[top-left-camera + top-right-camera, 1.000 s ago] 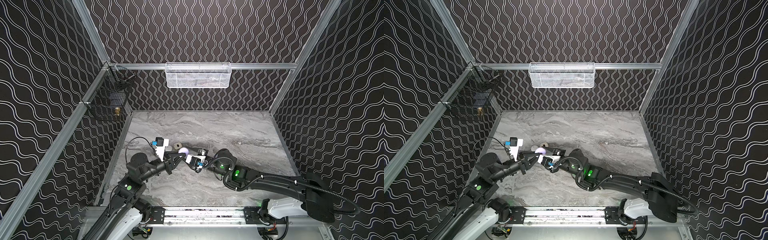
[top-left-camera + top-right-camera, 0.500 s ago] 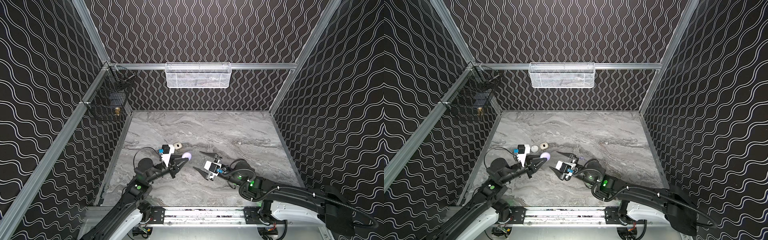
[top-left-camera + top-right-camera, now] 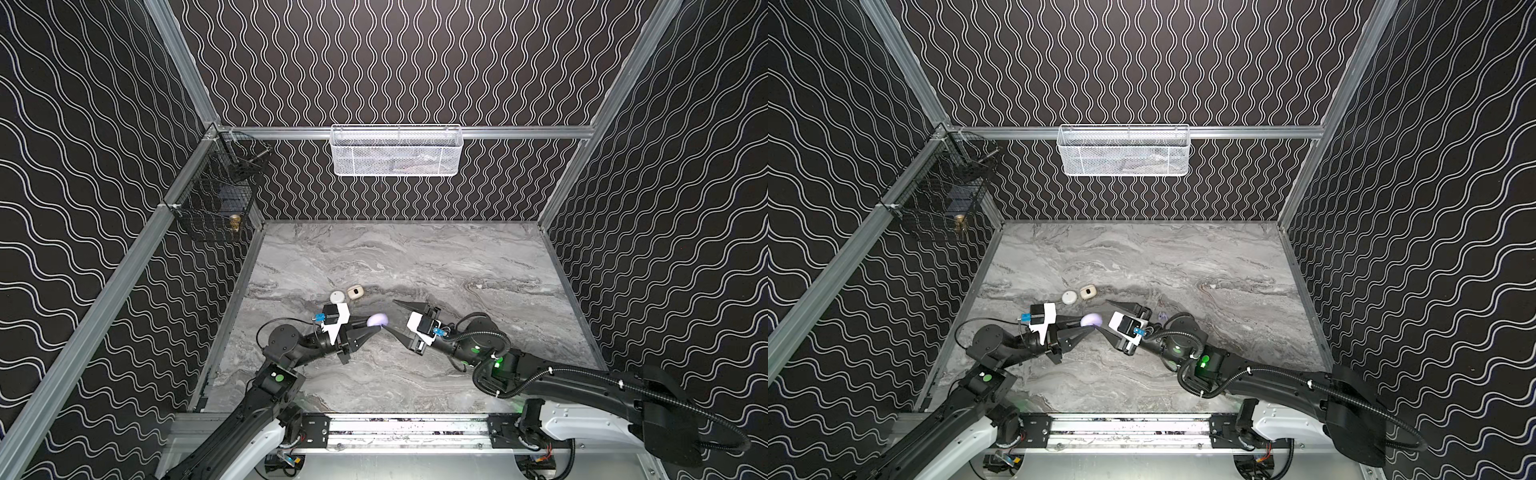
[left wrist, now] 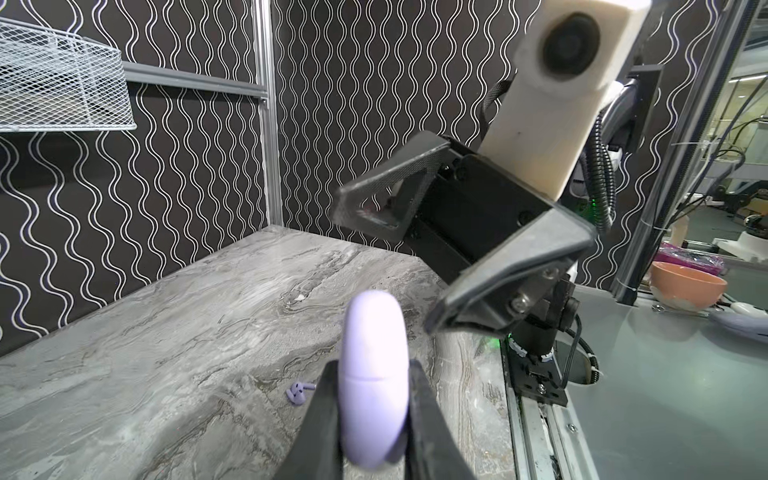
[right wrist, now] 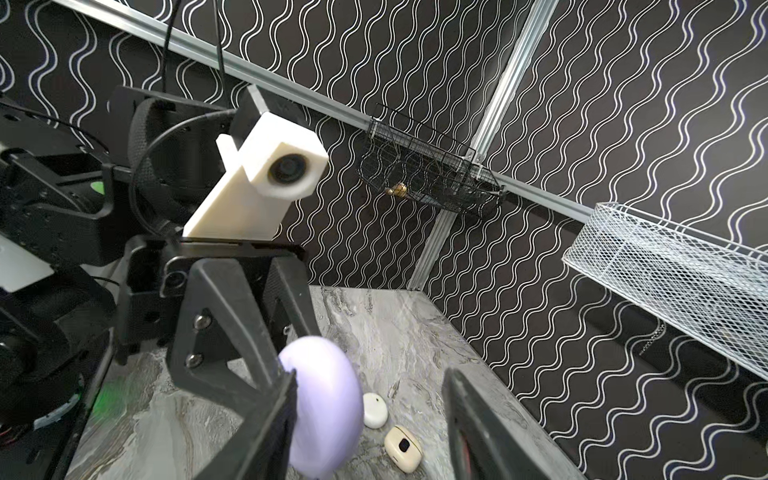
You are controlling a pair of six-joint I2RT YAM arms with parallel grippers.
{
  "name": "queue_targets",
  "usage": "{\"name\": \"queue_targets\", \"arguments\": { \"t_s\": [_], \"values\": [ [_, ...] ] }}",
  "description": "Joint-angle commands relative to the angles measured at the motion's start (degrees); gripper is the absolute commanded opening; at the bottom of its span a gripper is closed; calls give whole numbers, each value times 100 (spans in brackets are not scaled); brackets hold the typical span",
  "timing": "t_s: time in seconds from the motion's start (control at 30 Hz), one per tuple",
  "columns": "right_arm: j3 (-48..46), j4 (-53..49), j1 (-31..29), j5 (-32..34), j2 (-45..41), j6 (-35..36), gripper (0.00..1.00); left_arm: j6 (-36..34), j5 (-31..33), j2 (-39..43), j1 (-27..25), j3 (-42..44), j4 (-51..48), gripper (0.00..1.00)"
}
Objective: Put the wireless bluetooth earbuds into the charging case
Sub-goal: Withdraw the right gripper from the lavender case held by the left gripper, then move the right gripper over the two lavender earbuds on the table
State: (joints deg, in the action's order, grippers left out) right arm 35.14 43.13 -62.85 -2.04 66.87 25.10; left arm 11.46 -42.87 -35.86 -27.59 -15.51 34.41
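On the grey marbled tabletop, toward its front left part, the two arms meet nose to nose. Left claw is clenched on the lavender charging case: a smooth, pale violet, rounded pebble, held edge-on between the two black fingers, lid shut, with the thin seam line across its body plain in the left wrist view. It appears lifted clear of the marble. Right claw is released, jaws spread wide; in the right wrist view one finger lies against the case and the other stands well apart from it. Whether that near finger actually touches, I cannot tell. The lavender earbuds lie loose on the tabletop, not in the case: tiny, stemmed, the same violet, clustered together, count unclear. In a top view they show as a small violet fleck just beside the right arm's wrist. Two more cases sit behind the claws, just beside one another and both shut: a white round case and a beige case with a small dark mark on its face. A white mesh basket hangs on the back rail, contents indistinct. A black wire basket on the left rail holds a small brass-coloured object.
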Motion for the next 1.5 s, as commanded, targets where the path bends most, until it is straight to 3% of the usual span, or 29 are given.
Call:
{"name": "queue_targets", "arguments": {
  "t_s": [0.0,0.2,0.6,0.73,0.83,0.97,1.07,1.2,1.33,1.47],
  "values": [
    [138,220,1,107,133,-23,57,-56,-205,-47,-7,-22,308,0],
    [275,430,5,684,327,-37,49,-15,-274,84,-6,13,342,0],
    [248,447,27,1103,141,-366,50,92,-240,219,-9,165,591,0],
    [316,-27,117,2095,-265,-1341,52,0,238,350,-6,350,759,0],
    [444,-1189,508,2796,-550,-2715,51,-208,758,569,-8,566,762,0],
    [92,-2585,1207,2978,-721,-4559,53,-275,711,698,-8,637,698,0],
    [-112,-3261,1646,2716,-535,-5322,55,-212,358,514,-9,610,846,0],
    [-201,-3713,2119,2398,53,-5749,55,-21,95,249,-9,685,1277,0],
    [-381,-3583,2548,2003,433,-5794,55,-42,13,123,-5,600,1133,0],
    [-214,-3670,2787,1686,1020,-5710,49,-49,77,118,-9,544,1020,0]
  ]
}}
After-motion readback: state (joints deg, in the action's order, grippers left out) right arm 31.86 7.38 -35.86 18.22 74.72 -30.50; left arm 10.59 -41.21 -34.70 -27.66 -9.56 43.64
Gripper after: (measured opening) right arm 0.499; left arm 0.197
